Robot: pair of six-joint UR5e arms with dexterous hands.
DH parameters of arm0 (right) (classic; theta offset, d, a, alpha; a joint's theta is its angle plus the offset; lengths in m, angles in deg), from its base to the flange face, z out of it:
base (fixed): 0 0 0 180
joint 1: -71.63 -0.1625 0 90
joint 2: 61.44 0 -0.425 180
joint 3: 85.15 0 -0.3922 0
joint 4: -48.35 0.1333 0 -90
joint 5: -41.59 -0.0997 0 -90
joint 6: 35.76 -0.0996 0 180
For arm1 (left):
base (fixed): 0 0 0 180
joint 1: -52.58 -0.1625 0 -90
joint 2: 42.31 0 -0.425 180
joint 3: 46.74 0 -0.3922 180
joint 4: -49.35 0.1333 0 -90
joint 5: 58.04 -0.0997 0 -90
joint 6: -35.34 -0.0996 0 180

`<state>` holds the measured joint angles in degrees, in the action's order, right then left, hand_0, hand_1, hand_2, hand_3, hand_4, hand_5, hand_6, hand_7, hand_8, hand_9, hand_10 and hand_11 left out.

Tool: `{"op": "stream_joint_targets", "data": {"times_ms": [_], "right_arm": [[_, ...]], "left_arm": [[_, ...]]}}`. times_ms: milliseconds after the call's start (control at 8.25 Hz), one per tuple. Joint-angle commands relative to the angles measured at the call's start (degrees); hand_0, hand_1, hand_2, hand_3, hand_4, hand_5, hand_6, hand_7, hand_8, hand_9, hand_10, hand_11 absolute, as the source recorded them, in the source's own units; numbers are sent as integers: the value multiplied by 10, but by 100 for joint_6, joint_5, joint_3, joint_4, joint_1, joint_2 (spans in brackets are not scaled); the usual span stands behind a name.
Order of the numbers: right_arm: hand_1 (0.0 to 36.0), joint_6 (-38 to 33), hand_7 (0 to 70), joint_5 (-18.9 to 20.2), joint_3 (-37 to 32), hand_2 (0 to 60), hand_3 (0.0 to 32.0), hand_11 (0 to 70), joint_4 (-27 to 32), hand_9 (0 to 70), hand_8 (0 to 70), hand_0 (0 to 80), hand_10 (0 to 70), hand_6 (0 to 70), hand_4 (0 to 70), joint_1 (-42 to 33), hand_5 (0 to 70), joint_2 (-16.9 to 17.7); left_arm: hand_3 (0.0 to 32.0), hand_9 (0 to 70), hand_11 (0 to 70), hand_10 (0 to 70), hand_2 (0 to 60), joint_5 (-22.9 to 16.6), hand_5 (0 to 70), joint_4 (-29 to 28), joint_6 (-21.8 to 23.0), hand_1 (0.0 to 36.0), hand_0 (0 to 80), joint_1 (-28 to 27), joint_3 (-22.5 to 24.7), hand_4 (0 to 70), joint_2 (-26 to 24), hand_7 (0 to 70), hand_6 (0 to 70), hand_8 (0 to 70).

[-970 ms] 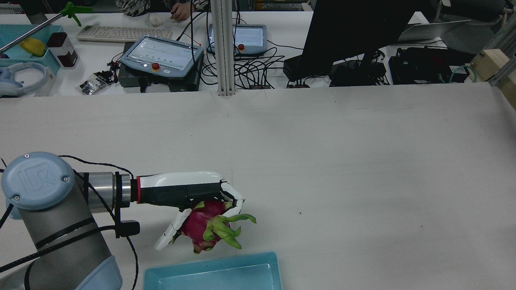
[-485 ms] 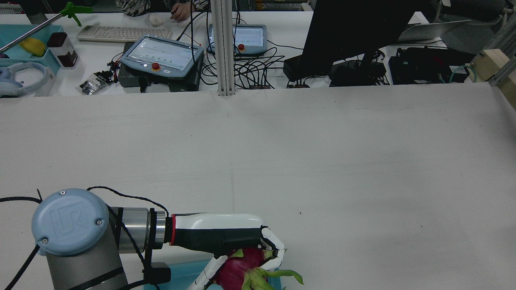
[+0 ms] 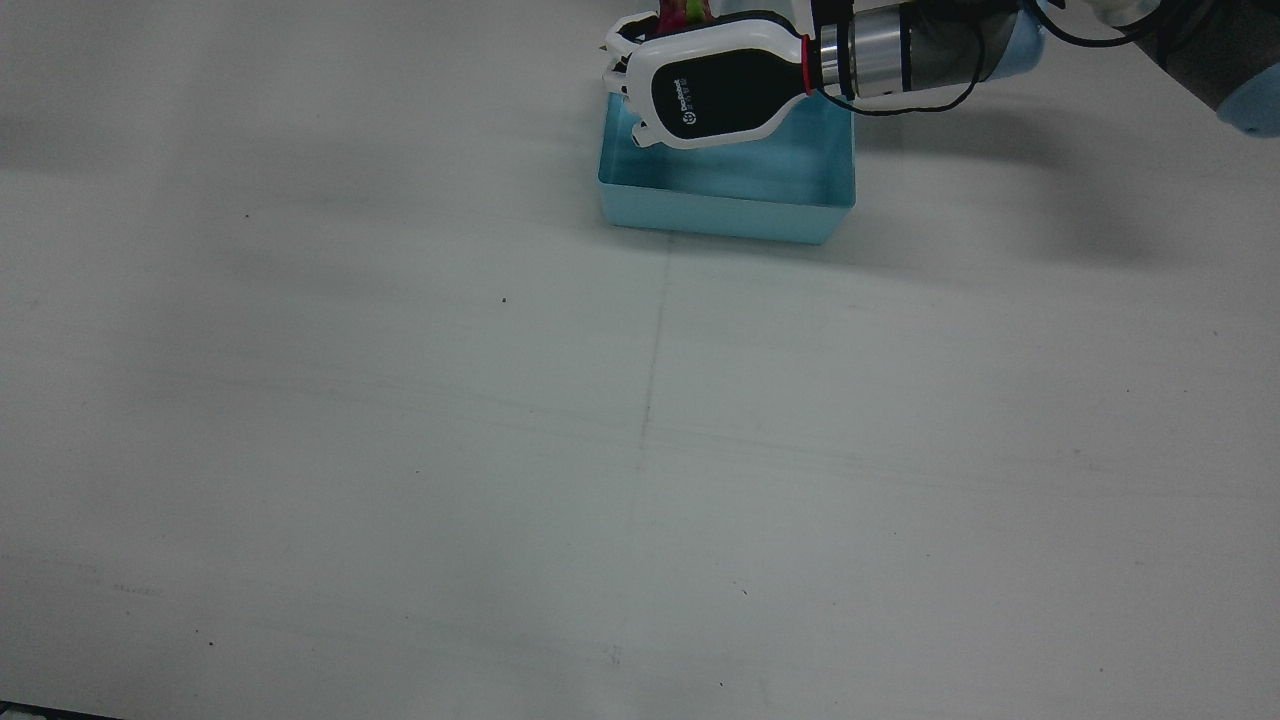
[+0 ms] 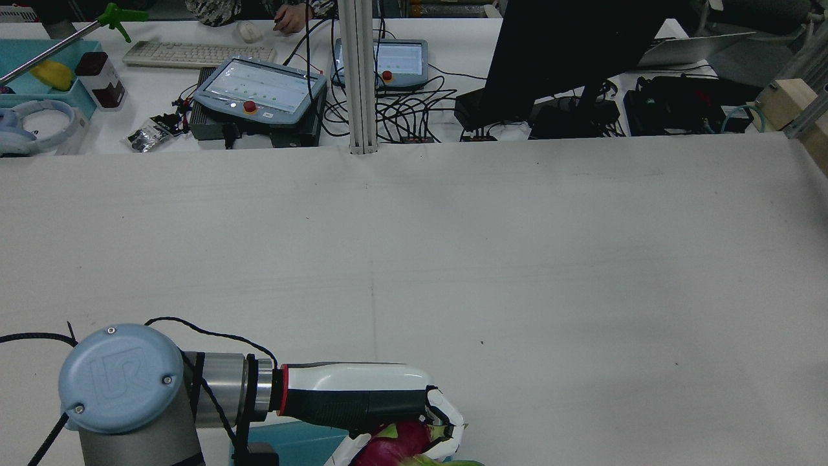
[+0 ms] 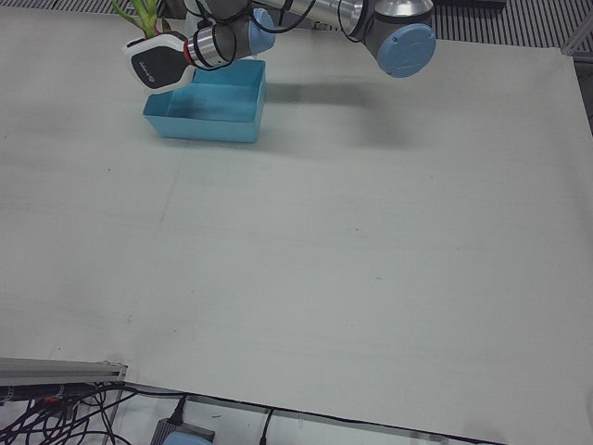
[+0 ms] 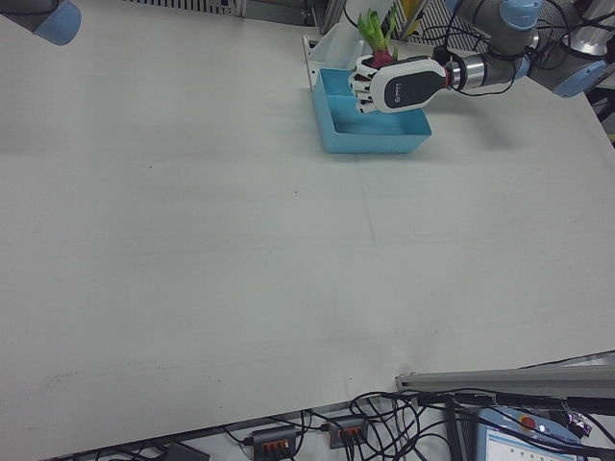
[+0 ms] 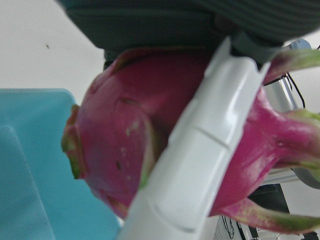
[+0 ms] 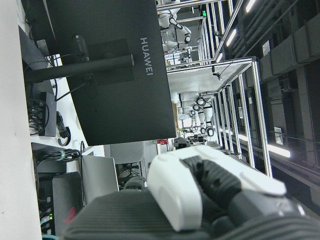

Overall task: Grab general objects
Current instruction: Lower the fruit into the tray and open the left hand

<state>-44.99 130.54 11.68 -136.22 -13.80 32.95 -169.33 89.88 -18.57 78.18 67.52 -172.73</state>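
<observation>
My left hand (image 4: 375,404) is shut on a pink dragon fruit (image 4: 396,445) with green scales. It holds the fruit in the air over the far-left part of a light blue tray (image 3: 725,195). In the front view the hand (image 3: 715,90) covers most of the fruit, and only its top (image 3: 685,12) shows. The left hand view shows the fruit (image 7: 120,135) close up with a white finger (image 7: 200,165) across it and the tray (image 7: 30,175) below. The right-front view shows the hand (image 6: 399,84), the fruit (image 6: 380,53) and the tray (image 6: 370,134). The right hand (image 8: 200,195) shows only in part in its own view.
A white container (image 6: 322,43) stands just behind the tray. Beyond the table's far edge are two teach pendants (image 4: 259,87), a keyboard (image 4: 194,53), a black monitor (image 4: 569,52) and cables. The right arm's blue joint (image 6: 53,19) sits at a far corner.
My left arm has pulled back toward the robot's side with the dragon fruit still in its hand. The fruit went from over bare table to over the blue tray.
</observation>
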Motion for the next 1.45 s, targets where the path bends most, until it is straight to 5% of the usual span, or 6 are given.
{"op": "stream_joint_targets", "data": {"times_ms": [0,121,242,727,1212,1333], "right_arm": [[0,0,0,0,2,0,0,0,0,0,0,0,0,0,0,0,0,1],[0,0,0,0,2,0,0,0,0,0,0,0,0,0,0,0,0,1],[0,0,0,0,2,0,0,0,0,0,0,0,0,0,0,0,0,-8],[0,0,0,0,-7,0,0,0,0,0,0,0,0,0,0,0,0,1],[0,0,0,0,2,0,0,0,0,0,0,0,0,0,0,0,0,1],[0,0,0,0,-7,0,0,0,0,0,0,0,0,0,0,0,0,-8]], "left_arm": [[106,62,144,77,0,2,700,192,-111,241,800,24,193,74,17,143,75,28],[162,51,120,60,0,2,700,219,-111,241,800,33,211,27,17,127,54,18],[320,39,94,41,0,2,700,228,-120,248,800,33,203,0,26,105,18,12],[320,5,63,20,0,-42,699,341,-111,240,800,207,211,0,140,76,0,8],[316,27,24,2,0,-350,700,-392,265,163,714,2629,-173,0,447,163,35,114],[232,44,45,18,0,-306,700,-866,493,152,686,3095,-671,42,465,207,48,142]]}}
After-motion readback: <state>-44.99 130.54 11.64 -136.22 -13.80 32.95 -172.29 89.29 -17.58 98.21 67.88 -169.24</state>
